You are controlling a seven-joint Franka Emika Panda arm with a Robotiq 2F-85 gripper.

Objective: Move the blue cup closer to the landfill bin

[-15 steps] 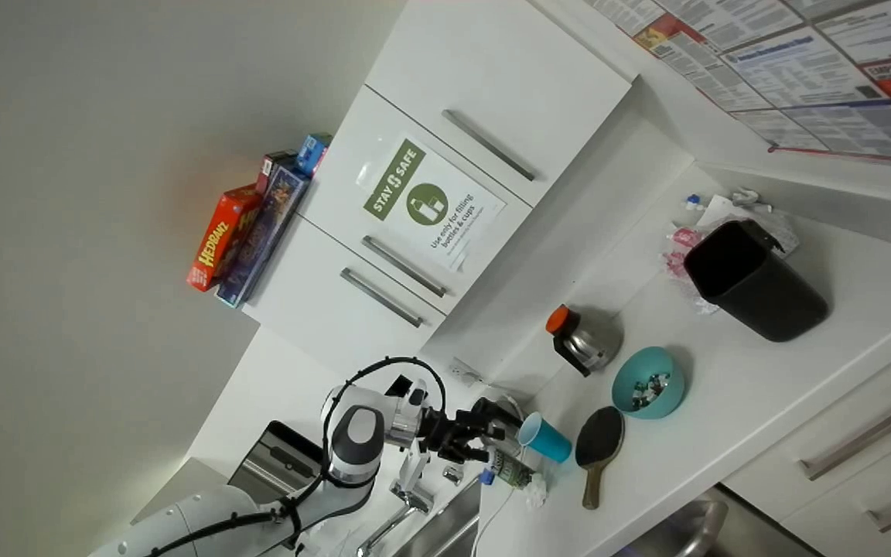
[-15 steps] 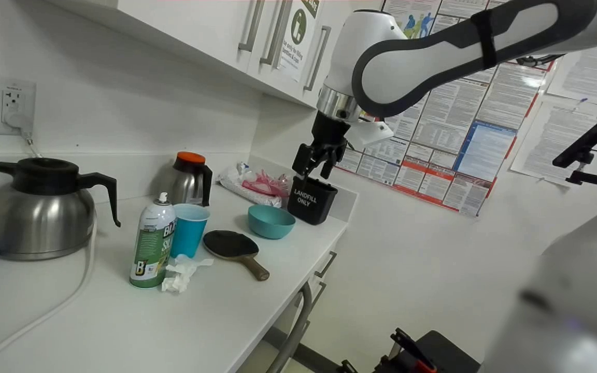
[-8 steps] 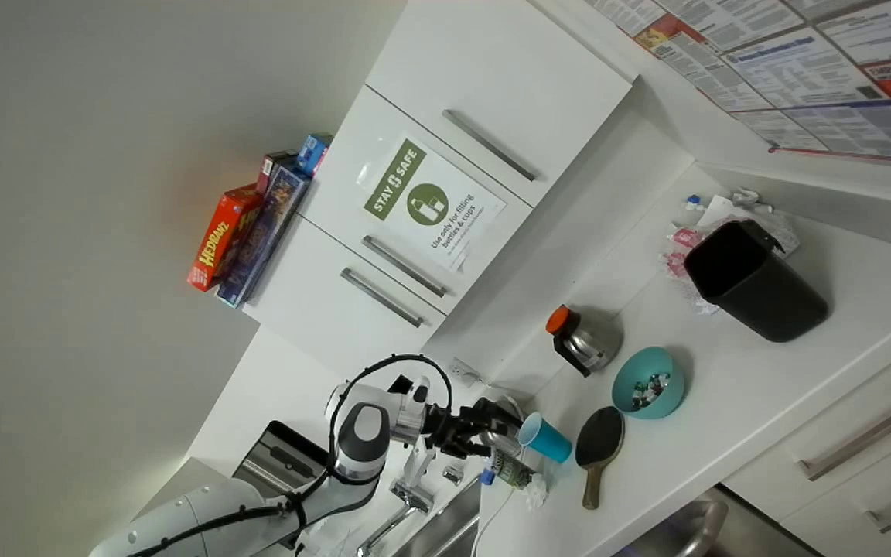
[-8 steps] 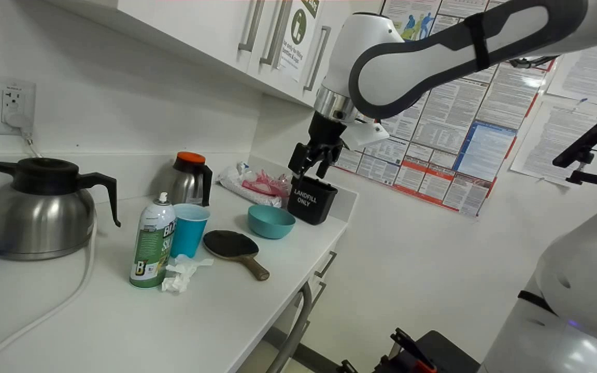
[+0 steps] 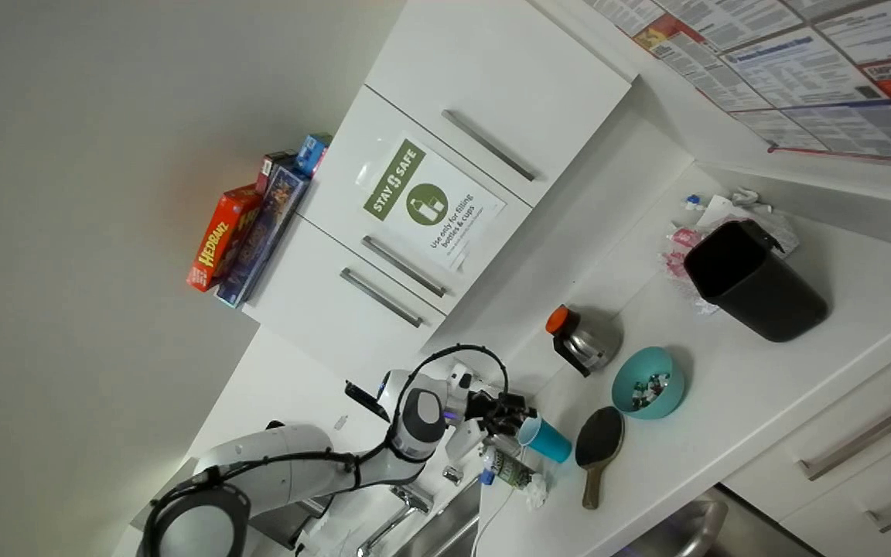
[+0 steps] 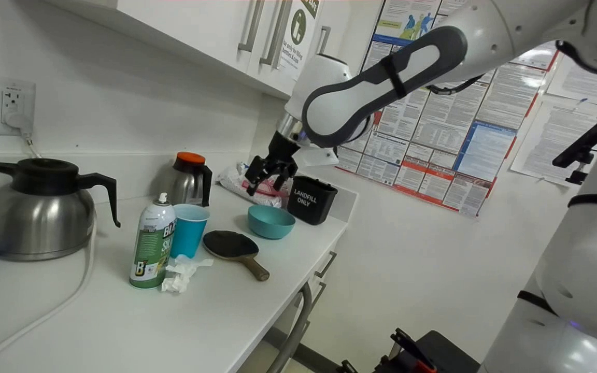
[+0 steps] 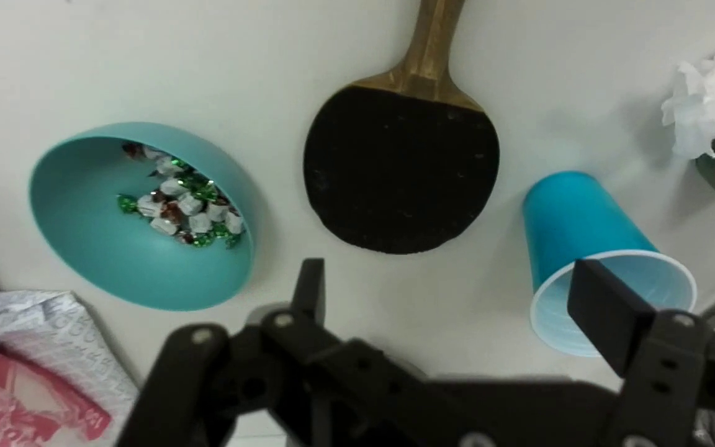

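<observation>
**My gripper [image 7: 447,292] is holding nothing and is swinging in toward the blue cup [image 7: 571,217]**

My arm [image 6: 381,85] is shifting: in an exterior view my gripper is now passing in front of a crumpled bag [image 6: 233,186], where half a second ago it was in front of the landfill bin [image 6: 311,199]. The cup is staying where it was, so I am judging that I am lining up for a grasp, with all the carrying still ahead. My jaws are standing wide apart, with only bare counter [image 6: 122,331] showing between them.

Going left to right in that same view, a big steel jug [image 6: 44,217] is sitting capped, so its contents are staying hidden. Next, a spray can [image 6: 151,248] is partly covering the blue cup, which is standing upright just beside it. In the wrist view I am seeing nothing in the visible part of its mouth; one of my fingers [image 7: 609,316] is blocking the rest, and I cannot tell whether it is touching. Behind the cup, a smaller jug [image 6: 184,189] is standing, also capped. A black paddle [image 6: 231,246] is lying flat, then a teal bowl [image 6: 270,223] is holding wrapped candies [image 7: 187,211]. Past the bowl, the landfill bin is standing, its inside too dark to read.
</observation>
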